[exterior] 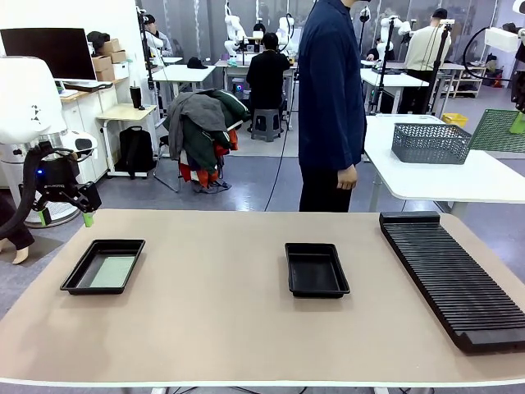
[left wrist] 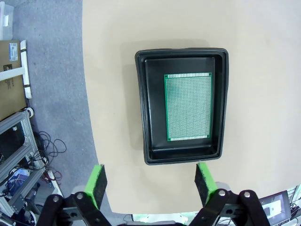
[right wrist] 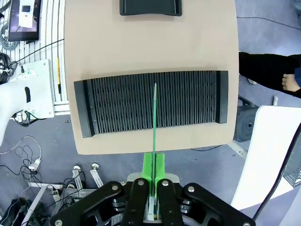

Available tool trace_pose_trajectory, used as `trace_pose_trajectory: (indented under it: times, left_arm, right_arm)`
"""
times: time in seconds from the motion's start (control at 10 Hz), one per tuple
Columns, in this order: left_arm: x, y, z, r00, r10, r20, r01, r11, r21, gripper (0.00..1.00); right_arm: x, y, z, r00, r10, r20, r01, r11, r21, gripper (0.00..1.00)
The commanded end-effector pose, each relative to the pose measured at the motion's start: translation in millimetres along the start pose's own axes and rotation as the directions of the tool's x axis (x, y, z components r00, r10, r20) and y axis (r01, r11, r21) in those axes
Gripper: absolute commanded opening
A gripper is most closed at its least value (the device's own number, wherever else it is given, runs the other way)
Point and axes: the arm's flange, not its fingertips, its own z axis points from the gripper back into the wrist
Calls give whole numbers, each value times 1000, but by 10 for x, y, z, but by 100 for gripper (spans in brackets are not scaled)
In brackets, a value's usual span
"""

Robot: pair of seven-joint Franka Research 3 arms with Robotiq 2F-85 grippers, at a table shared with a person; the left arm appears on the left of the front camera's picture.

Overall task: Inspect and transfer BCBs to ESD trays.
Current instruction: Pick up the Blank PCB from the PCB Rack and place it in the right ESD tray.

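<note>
Green BCB (right wrist: 154, 113) edge-on in right claw (right wrist: 154, 164); long axis outward.

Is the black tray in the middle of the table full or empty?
Empty: the middle tray has a bare black floor with nothing lying in it.

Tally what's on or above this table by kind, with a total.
Shallow black rectangular plastic trays: 2
Thin green rectangular circuit boards: 2 (one in a tray, one held by the right gripper)
Long black ribbed rack: 1
Total: 5
</note>
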Motion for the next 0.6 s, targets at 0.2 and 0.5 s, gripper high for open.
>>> trace_pose_trajectory:
  times: [0.2,0.5]
  left_arm:
    - [8,0,-11,1000,0,4,0,1000,1,100]
    - [8,0,-11,1000,0,4,0,1000,1,100]
  right_arm:
    - [0,0,0,1000,0,0,0,1000,0,3]
    - [92,-72,-134,907,-367,205,358,930,82,3]
